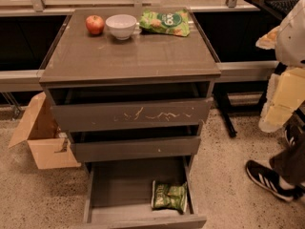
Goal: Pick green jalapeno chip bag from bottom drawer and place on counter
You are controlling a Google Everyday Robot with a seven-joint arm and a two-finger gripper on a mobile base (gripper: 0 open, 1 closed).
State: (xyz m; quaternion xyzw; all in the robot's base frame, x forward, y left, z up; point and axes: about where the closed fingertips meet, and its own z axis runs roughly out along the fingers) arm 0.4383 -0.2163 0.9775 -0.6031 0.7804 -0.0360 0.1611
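The green jalapeno chip bag point(169, 196) lies flat in the right front part of the bottom drawer point(119, 185), which is pulled out. The counter point(133, 54) is the cabinet's grey-brown top. My gripper point(280, 104) hangs at the right edge of the view, pale and blurred. It is beside the cabinet at a height above the counter, well right of and above the bag. It holds nothing that I can see.
On the counter's far edge stand a red apple point(95, 24), a white bowl point(121, 26) and a brighter green bag with a dark logo point(165, 22). The scratched top drawer point(131, 114) and middle drawer point(136, 148) are slightly open. A cardboard box point(43, 137) sits left. A person's shoe point(268, 179) is right.
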